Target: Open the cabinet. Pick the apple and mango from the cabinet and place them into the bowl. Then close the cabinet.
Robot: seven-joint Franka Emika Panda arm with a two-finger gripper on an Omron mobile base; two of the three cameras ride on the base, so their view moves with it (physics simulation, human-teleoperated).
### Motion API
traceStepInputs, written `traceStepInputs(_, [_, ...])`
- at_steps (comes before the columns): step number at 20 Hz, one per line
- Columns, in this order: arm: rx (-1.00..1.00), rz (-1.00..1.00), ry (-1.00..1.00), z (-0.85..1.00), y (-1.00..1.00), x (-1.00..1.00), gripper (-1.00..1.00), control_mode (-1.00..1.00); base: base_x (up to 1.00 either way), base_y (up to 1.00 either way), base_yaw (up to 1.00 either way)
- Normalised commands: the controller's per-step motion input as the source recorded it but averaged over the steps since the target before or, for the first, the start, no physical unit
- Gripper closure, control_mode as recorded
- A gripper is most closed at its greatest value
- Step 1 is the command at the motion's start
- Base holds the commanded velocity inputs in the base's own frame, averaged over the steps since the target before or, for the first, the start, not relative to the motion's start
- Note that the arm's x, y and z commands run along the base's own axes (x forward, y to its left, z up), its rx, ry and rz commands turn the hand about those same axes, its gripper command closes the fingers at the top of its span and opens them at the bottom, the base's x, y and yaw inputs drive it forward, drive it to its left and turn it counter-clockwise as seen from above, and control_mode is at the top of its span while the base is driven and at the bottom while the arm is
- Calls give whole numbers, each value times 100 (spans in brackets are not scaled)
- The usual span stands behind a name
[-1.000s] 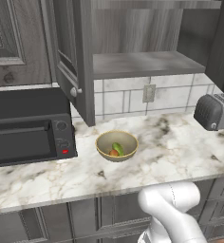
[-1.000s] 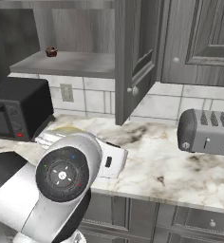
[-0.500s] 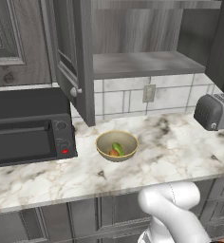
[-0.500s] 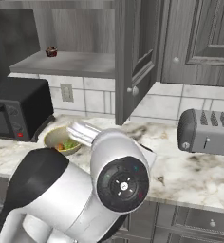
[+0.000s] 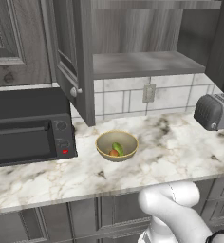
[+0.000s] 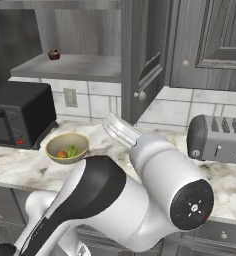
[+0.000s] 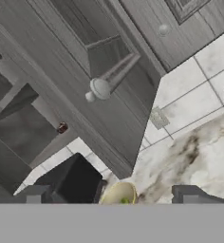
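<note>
**Fruit in bowl, doors open, arm heading for the close**

Bowl (image 5: 116, 145) sits on the marble counter (image 5: 171, 152) at about 4 o'clock from the microwave (image 5: 28, 128), under the open cabinet (image 5: 147, 64). Inside it, the green mango (image 5: 118, 148) lies touching the orange-red apple (image 5: 114, 153), apple at roughly 7 o'clock of the mango. Right base view agrees: apple (image 6: 62, 154) beside mango (image 6: 72, 150). So the pick-and-place part looks done; closing is what's left, by my read.

Both cabinet doors hang open. Left door (image 5: 71, 57) swings out over the microwave. Right door (image 6: 142, 60) stands edge-on with its pale knob (image 6: 142, 95) facing the toaster (image 6: 217, 139). A small dark item (image 6: 53, 54) sits on the shelf, at 11 o'clock from the bowl; not a task fruit.

Gripper (image 7: 111, 194) has jaws spread wide, nothing between them. Hand view points up at the right door, knob (image 7: 100, 88) near 12 o'clock of the fingertips (image 7: 192, 193), well apart. Likely lining up to push that door shut.
</note>
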Motion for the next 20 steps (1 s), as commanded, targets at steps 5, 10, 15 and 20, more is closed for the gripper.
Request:
traceStepInputs(5, [22, 6, -9, 5, -1, 60, -100, -100, 0, 0, 0])
traceStepInputs(10, [18, 3, -3, 4, -25, 54, -100, -100, 0, 0, 0])
traceStepInputs(15, [15, 4, -8, 0, -6, 45, -100, -100, 0, 0, 0])
traceStepInputs(20, [6, 5, -16, 0, 6, 14, -100, -100, 0, 0, 0])
